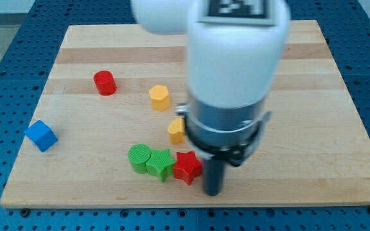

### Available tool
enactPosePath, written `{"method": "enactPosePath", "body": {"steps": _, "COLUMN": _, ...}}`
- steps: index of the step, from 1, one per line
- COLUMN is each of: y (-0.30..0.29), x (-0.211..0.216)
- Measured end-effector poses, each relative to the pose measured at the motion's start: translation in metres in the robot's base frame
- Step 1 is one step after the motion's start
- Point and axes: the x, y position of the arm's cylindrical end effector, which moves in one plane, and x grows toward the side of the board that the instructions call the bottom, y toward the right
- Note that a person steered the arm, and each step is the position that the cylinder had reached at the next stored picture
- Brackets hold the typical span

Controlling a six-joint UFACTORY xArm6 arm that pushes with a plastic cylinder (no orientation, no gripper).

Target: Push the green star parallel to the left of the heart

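The green star (160, 164) is seen low in the frame, left of centre, touching a green cylinder (139, 158) on its left and a red star (187, 167) on its right. No long axis or pointing direction can be made out. My tip (212, 192) is set just right of the red star; no claw is fitted.

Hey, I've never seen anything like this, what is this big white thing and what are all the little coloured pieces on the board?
The white and grey bulk is a robot arm. It holds nothing; it ends in a dark rod, and my tip slides on the wooden board to push blocks. One camera looks down at the board. On it: a red cylinder, blue cube, two yellow blocks, a green cylinder, green star and red star. The tip is just right of the red star. The yellow block partly hidden by the arm is a heart.
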Motion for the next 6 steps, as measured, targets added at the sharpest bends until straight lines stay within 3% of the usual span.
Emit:
{"method": "enactPosePath", "body": {"steps": 1, "y": -0.070, "x": -0.007}}
{"method": "enactPosePath", "body": {"steps": 2, "y": -0.089, "x": -0.041}}
{"method": "enactPosePath", "body": {"steps": 4, "y": -0.087, "x": 0.010}}
{"method": "enactPosePath", "body": {"steps": 5, "y": -0.057, "x": -0.010}}
{"method": "enactPosePath", "body": {"steps": 6, "y": -0.052, "x": -0.063}}
